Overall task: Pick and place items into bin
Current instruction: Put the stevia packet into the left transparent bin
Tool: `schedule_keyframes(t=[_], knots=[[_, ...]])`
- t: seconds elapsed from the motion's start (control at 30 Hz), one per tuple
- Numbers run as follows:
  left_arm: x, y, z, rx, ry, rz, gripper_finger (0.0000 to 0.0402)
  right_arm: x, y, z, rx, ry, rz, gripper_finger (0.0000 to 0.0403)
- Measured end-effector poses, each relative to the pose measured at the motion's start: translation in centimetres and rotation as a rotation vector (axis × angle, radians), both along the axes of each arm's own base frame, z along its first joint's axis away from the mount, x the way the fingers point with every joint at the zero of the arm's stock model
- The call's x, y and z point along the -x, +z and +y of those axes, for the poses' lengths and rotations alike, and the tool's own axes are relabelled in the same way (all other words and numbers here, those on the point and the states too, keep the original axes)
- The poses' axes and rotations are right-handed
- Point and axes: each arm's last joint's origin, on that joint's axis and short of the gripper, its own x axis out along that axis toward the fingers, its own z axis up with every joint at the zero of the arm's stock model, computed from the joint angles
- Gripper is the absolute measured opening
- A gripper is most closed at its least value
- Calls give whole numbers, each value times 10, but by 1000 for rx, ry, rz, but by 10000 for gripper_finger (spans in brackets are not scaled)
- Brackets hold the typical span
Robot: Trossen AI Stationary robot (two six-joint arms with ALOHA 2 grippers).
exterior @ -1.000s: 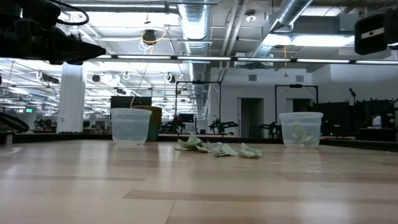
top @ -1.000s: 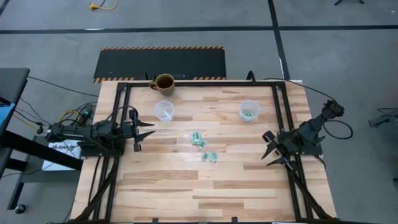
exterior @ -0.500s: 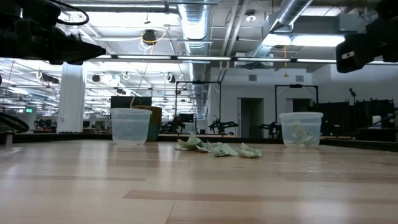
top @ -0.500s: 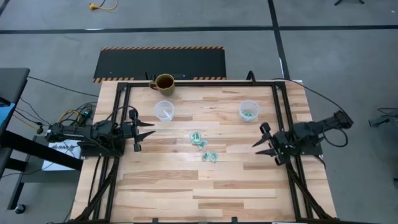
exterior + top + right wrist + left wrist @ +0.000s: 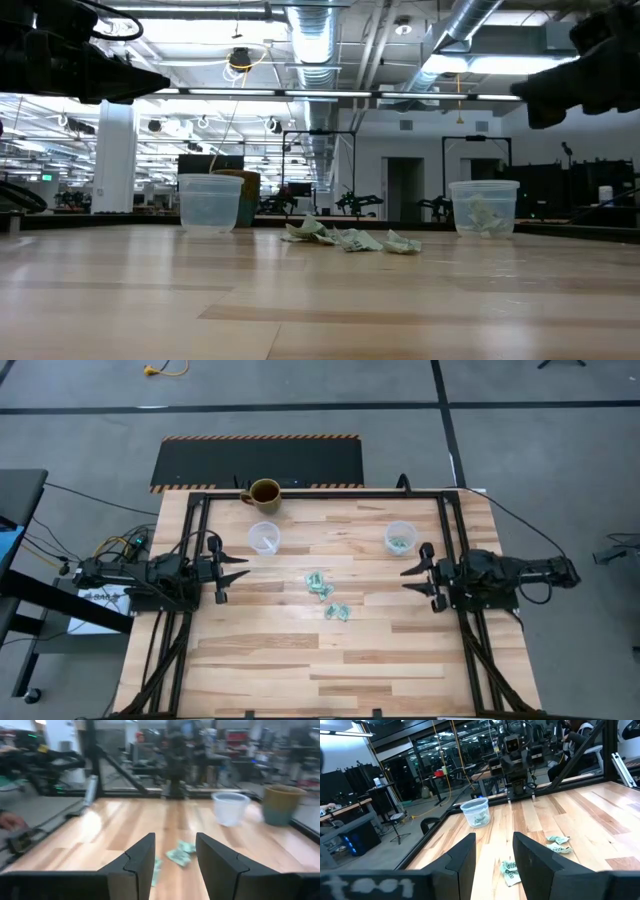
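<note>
Several small light-green and white wrapped items (image 5: 328,598) lie loose on the wooden table's middle; they also show in the low view (image 5: 350,239) and in both wrist views (image 5: 510,872) (image 5: 180,854). The bin, a clear plastic cup (image 5: 400,538) at the far right, holds a few such pieces (image 5: 477,813). My left gripper (image 5: 247,567) hovers open at the table's left and points toward the items. Opposite it at the right, my right gripper (image 5: 404,579) also hovers open and points toward them. Neither has anything between its fingers.
A second clear cup (image 5: 264,538) stands at the far left of the middle, and a brown mug (image 5: 264,493) stands at the far edge behind it. A black frame (image 5: 320,494) runs around the tabletop. Bare wood lies toward the near edge (image 5: 320,670).
My right gripper has swung from pointing slantwise at the near edge to pointing straight at the table's left. Its tips have moved toward the far edge and a little toward the items, and it has stayed open. The items and cups lie as before.
</note>
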Motion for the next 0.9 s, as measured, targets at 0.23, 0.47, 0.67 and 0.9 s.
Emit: schedule_keyframes(t=[0.23, 0.47, 0.67, 0.9], knots=[[0, 0, 0, -1, 0, 0, 121, -6, -8, -12, 0, -135, 105, 138], [0, 0, 0, -1, 0, 1, 121, -10, -15, -17, -9, -174, 180, 137], [0, 0, 0, 3, 0, 0, 121, -11, -9, -11, -20, -33, 113, 139], [0, 0, 0, -1, 0, 0, 121, -6, -3, -4, -62, 91, 52, 134]])
